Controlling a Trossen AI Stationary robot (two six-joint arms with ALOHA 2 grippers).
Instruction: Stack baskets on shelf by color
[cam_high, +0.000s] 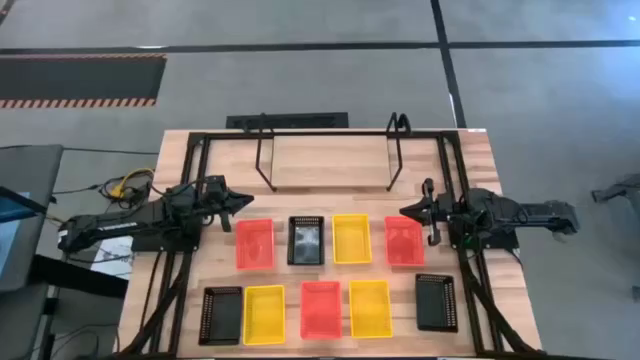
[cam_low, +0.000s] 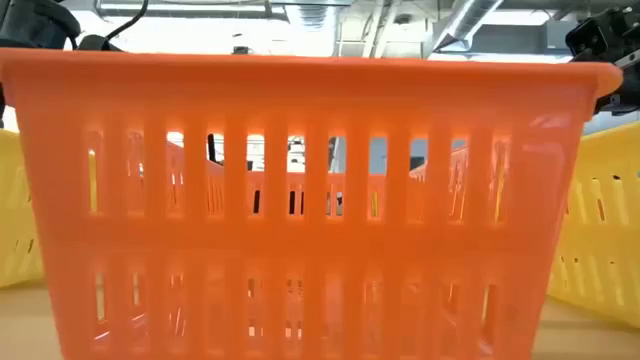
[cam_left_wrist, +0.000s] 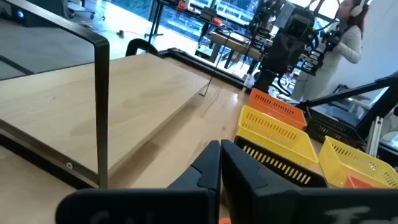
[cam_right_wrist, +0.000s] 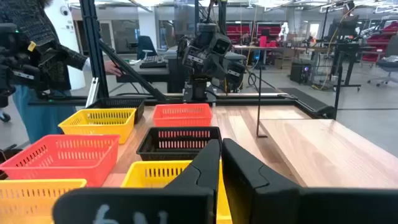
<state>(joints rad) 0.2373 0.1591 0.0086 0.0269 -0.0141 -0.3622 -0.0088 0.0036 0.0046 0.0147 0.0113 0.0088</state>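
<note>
You have bare wooden tabletop (cam_high: 325, 195) free between the low black metal-rod shelf (cam_high: 328, 150) and the slotted plastic baskets (cam_high: 352, 238), whose two crowded rows block the nearer table.

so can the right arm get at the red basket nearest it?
Probably yes: the right tool hangs barely open just beside that red basket, with nothing between them. It must open wider first.

High cam straight down on wooden tabletop (cam_high: 330, 165); low cam pressed against red slotted plastic basket (cam_low: 300, 200); wrist cams face each other.
</note>
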